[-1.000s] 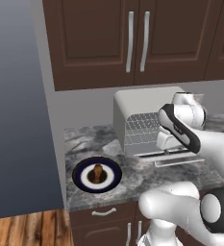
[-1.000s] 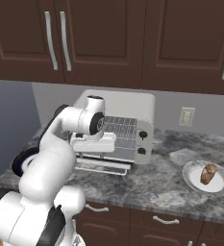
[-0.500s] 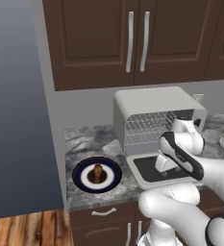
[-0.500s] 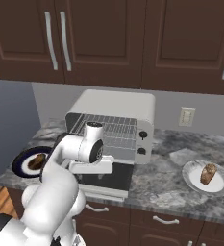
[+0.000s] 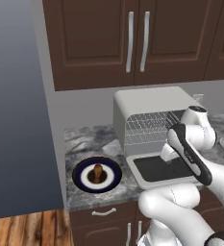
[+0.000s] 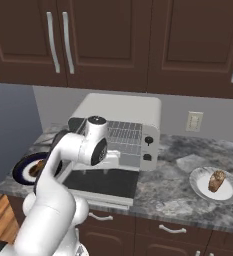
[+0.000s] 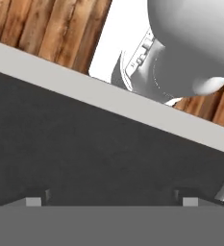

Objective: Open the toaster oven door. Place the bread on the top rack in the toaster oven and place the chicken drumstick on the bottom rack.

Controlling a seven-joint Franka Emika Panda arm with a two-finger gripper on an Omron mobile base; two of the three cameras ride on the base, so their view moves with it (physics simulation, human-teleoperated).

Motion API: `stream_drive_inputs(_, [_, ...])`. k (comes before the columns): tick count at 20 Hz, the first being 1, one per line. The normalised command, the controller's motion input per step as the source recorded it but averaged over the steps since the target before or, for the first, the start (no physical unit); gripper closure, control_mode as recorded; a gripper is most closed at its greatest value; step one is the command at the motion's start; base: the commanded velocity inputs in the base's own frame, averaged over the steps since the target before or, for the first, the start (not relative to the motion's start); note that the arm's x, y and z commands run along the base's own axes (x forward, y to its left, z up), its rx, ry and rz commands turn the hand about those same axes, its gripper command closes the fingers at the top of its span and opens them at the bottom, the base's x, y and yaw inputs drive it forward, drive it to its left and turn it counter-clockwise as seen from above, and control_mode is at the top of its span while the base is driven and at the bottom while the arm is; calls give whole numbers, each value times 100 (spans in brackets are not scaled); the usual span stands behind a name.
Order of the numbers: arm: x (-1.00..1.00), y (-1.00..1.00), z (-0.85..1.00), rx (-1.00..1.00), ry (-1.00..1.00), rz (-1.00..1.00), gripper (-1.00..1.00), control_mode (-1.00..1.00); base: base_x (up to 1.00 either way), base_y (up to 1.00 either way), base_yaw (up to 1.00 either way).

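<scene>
The toaster oven (image 5: 152, 115) is a rounded white box standing on the grey marbled table (image 6: 173, 185) under dark wood cabinets (image 5: 132, 38). Its door (image 5: 164, 169) lies folded flat toward the near side, a dark glass pane in a pale frame, and thin wire racks (image 5: 147, 127) show inside the mouth. The gripper (image 6: 109, 159) hangs just above the door's inner face with its fingers pointing down; their tips (image 7: 34, 201) sit wide apart in the hand view, spread and holding nothing.

The chicken drumstick (image 5: 98, 173), brown and lumpy, lies on a dark blue plate with a white centre (image 5: 97, 175) left of the oven, near the table's front edge. The bread (image 6: 217, 181), a brown crusted piece, rests on a plain white plate (image 6: 211, 183) well to the right of the oven.

The right base view shows the oven's knobs (image 6: 148, 148) and a wall outlet (image 6: 193, 121). The hand view looks along the dark door pane (image 7: 94, 158) to a wood plank floor (image 7: 46, 33) beyond its pale edge.
</scene>
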Motion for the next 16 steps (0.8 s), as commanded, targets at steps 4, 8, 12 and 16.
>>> stream_drive_inputs(4, [6,-10,38,12,-39,2,-100,-100,0,0,0])
stream_drive_inputs(8, [31,-1,40,14,-26,0,-100,-100,0,0,0])
stream_drive_inputs(12, [65,0,18,19,-11,0,-100,-100,0,0,0])
stream_drive_inputs(16, [47,0,10,16,-11,0,-100,-100,0,0,0])
